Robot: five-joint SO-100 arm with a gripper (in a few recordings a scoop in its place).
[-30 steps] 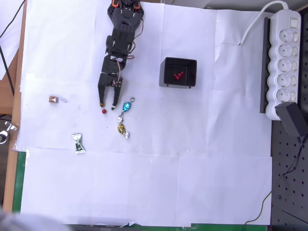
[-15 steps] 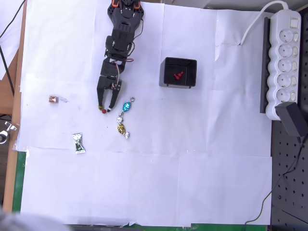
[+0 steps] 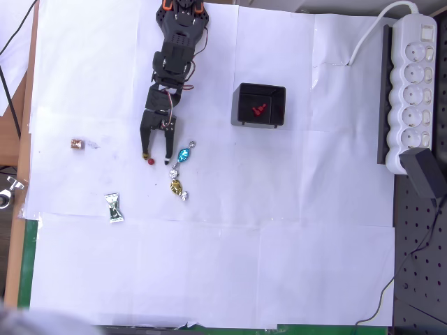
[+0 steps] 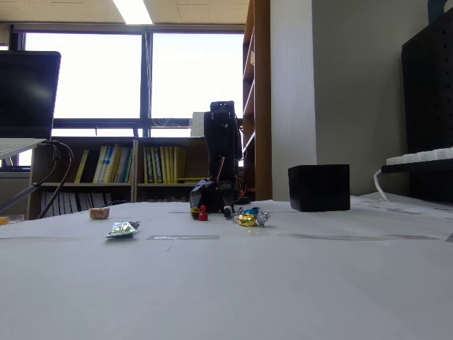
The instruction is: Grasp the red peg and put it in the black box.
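Observation:
The red peg (image 3: 150,160) stands on the white paper, a small dark red dot, and shows in the fixed view as a tiny upright figure (image 4: 203,214). The black arm reaches down from the top of the overhead view. Its gripper (image 3: 156,158) is open and low over the paper, one fingertip just left of the peg and the other to its right (image 4: 210,211). The peg lies between the fingers, close to the left one. The black box (image 3: 260,86) stands apart to the right (image 4: 319,188), with small red pieces inside.
A blue foil sweet (image 3: 184,154) lies just right of the gripper, a gold one (image 3: 176,186) below it. A silver-green sweet (image 3: 112,207) and a copper one (image 3: 77,144) lie to the left. A white power strip (image 3: 412,91) sits at the right edge.
The gripper has come down and forward until its fingertips flank the peg. Its fingers narrowed half a second ago and stand wider now. The peg has not moved.

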